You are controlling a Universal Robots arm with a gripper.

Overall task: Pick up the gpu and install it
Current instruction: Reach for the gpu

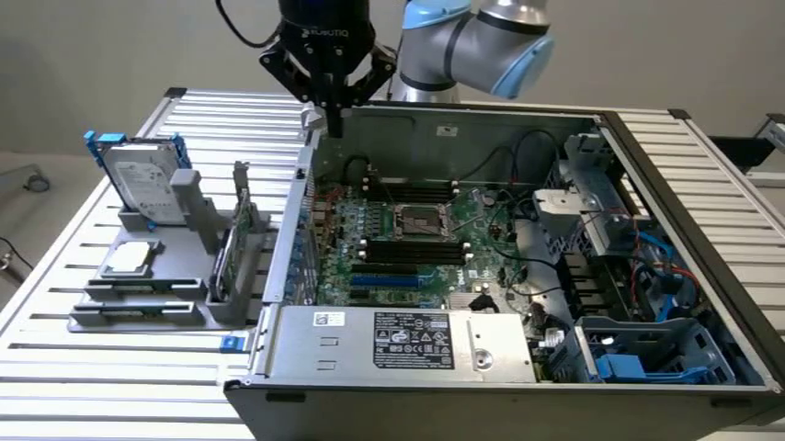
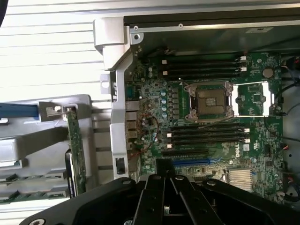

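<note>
Hand (image 1: 331, 127) clenched and empty above the rear wall of the open computer case (image 1: 466, 133).
The gpu (image 1: 242, 241) stands upright in the grey rack (image 1: 135, 317) on the table (image 1: 110, 377) (exterior view's left); a descent off-line would risk striking the case wall or toppling the gpu.

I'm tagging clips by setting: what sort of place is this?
Probably a robotics lab bench for computer assembly: an open computer case with bare motherboard lies on a slatted metal table, a grey rack beside it holds the gpu and a hard drive, and the gripper hangs above.
</note>
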